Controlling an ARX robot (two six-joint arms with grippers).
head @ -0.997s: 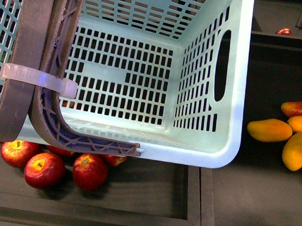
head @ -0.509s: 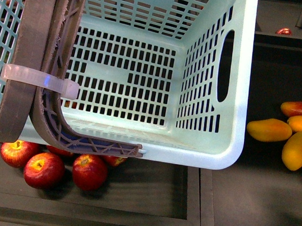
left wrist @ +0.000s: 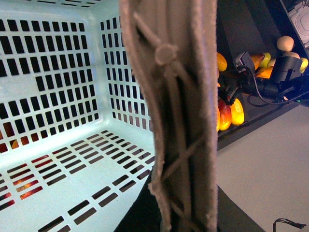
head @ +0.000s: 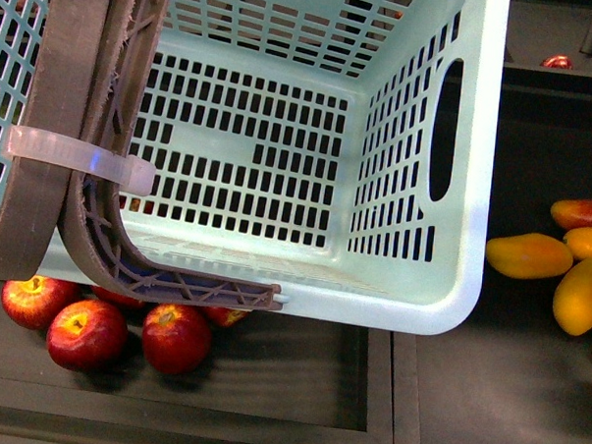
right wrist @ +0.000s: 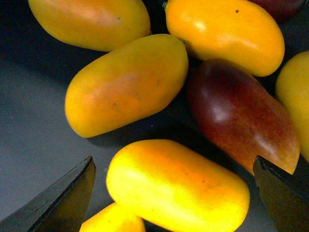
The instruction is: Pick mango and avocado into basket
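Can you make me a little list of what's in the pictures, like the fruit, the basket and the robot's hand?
basket: teal, no fruit seen inside
handle: brown-grey, white zip tie around it
apples: red, partly hidden by the basket's near rim
mango: bright yellow, lying among other mangoes
right gripper: open, one finger on each side of the mango
avocado: not in view

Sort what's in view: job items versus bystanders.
Job: basket; bright yellow mango, bracketed by the open right tool. No avocado in view.
Bystanders: red apples; red-blushed mango; other yellow mangoes.
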